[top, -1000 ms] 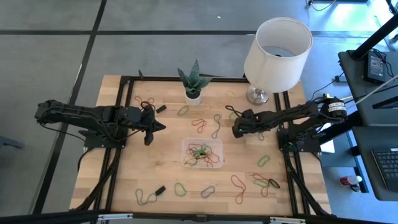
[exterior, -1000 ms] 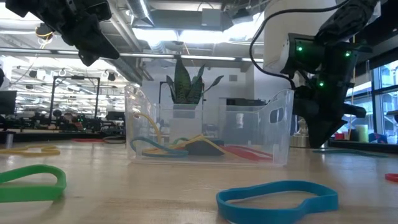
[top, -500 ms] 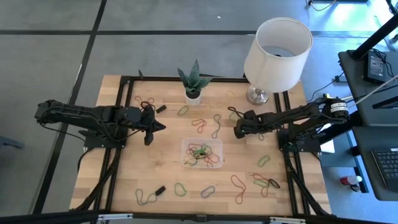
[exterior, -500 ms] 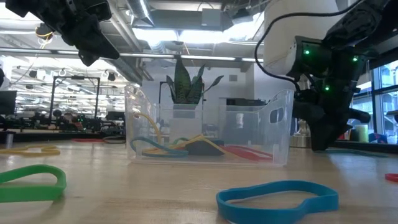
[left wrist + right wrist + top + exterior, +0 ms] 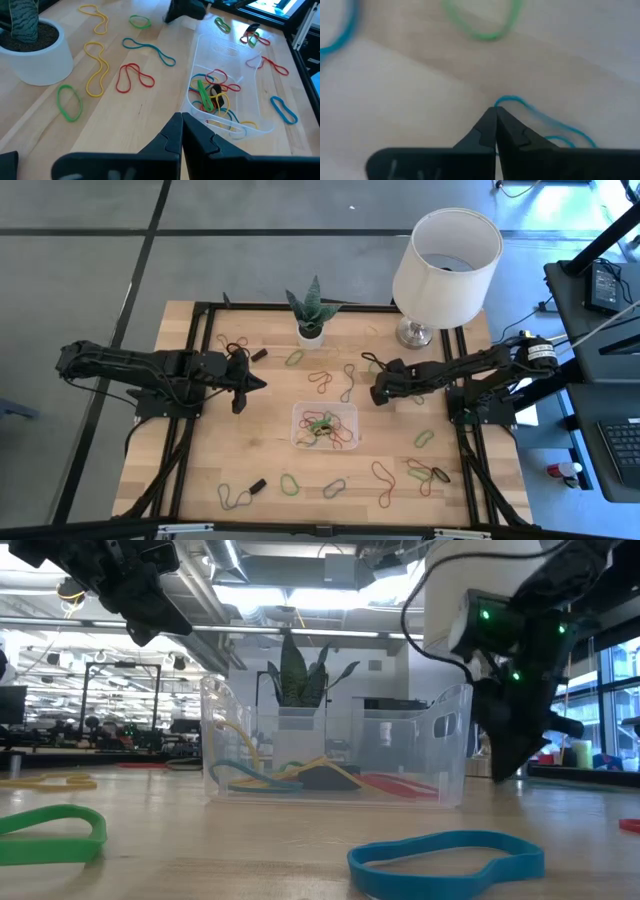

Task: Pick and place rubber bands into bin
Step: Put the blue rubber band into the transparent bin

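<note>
While its two dark fingers are pressed together at the wooden table (image 5: 200,470), the right gripper (image 5: 496,114) pinches a thin blue rubber band (image 5: 540,120) at its tip – a green loop (image 5: 482,22) lies just beyond. Right of the small clear plastic bin (image 5: 325,426), this gripper sits near it. Inside the bin lie tangled red, yellow and green rubber bands (image 5: 212,95). Left of the bin, the left gripper (image 5: 181,122) hangs closed and empty – loose bands scattered around
</note>
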You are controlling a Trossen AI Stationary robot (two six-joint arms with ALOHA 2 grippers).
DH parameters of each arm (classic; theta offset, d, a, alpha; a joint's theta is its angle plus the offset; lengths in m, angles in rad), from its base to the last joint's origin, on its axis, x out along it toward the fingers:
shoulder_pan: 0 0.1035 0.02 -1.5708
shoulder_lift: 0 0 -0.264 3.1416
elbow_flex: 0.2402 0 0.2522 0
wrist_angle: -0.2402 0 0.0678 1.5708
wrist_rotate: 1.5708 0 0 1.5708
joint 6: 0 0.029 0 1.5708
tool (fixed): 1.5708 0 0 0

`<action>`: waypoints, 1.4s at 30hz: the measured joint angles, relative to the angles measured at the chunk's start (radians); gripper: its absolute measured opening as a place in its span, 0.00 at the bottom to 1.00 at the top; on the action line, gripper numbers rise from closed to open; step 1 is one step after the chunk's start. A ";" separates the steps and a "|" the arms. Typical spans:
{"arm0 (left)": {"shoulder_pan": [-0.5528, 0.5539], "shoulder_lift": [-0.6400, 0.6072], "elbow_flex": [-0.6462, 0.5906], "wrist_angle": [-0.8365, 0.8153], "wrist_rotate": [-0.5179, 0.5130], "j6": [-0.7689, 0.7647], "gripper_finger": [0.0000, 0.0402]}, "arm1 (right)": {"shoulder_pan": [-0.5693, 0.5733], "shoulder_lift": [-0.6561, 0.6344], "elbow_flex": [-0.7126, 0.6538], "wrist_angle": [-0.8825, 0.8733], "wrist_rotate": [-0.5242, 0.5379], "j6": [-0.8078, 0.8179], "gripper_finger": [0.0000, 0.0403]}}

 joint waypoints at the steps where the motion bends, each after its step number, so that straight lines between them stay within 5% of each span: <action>1: 0.000 0.000 0.000 0.000 0.000 0.000 0.01 | 0.002 0.000 0.017 -0.014 -0.003 -0.006 0.01; 16: 0.000 0.000 0.000 0.000 0.000 0.001 0.00 | 0.011 -0.003 0.287 -0.286 0.105 -0.167 0.01; 22: 0.000 0.000 0.000 0.000 0.000 0.001 0.01 | 0.010 -0.003 0.208 -0.253 0.053 -0.104 0.06; 32: 0.000 0.000 0.000 0.000 0.000 -0.002 0.01 | 0.010 -0.003 0.021 0.040 -0.002 -0.102 0.20; 42: 0.000 0.000 0.000 0.000 0.000 -0.003 0.00 | 0.019 0.013 -0.055 0.082 -0.054 -0.072 0.15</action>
